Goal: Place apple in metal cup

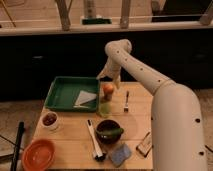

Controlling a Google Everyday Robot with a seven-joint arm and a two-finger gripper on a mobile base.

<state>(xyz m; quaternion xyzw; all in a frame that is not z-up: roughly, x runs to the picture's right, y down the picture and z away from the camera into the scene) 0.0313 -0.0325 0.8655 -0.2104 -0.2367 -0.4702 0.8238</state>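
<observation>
Apple tops cup, hand just above.

- The arm is off-white, made of smooth rounded tubes, thick near me and slimmer further out.
- A ball-like joint caps the bend.
- Small dark dots mark the thick shell.
- The pale gripper at the slim end sits just above the apple.
</observation>
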